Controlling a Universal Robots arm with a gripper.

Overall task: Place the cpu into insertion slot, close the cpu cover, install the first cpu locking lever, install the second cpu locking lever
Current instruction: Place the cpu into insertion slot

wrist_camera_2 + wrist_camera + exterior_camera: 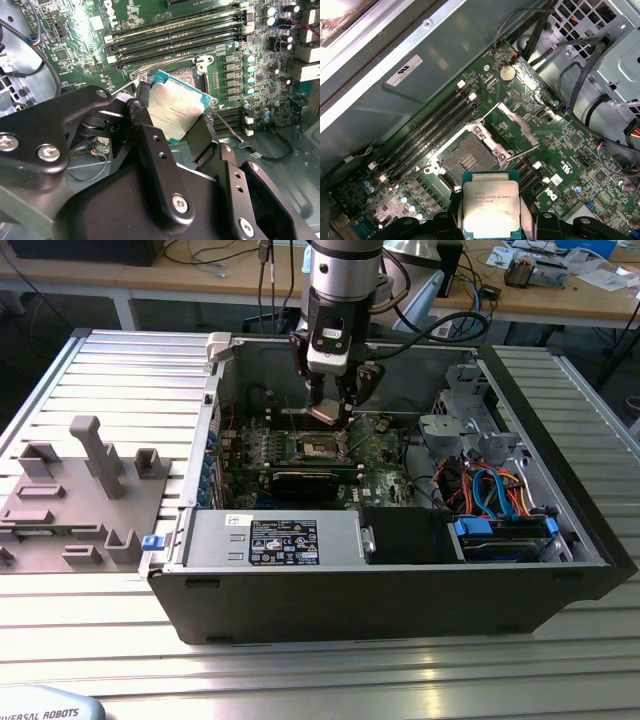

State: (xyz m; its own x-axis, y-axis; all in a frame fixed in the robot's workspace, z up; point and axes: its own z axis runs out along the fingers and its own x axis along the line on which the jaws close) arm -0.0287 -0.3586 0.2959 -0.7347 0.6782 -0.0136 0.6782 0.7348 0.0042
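The gripper point(333, 418), jaws pinching the cpu point(491, 207) by its edges, is hovering at 12 o'clock of the insertion slot point(320, 447) in the exterior view, prob. for alignment.

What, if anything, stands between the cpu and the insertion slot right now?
Nothing visible. The gripper holds the cpu just short of the insertion slot, whose contact field lies bare in the first wrist view. The cpu cover is swung open beside the slot, not over it.
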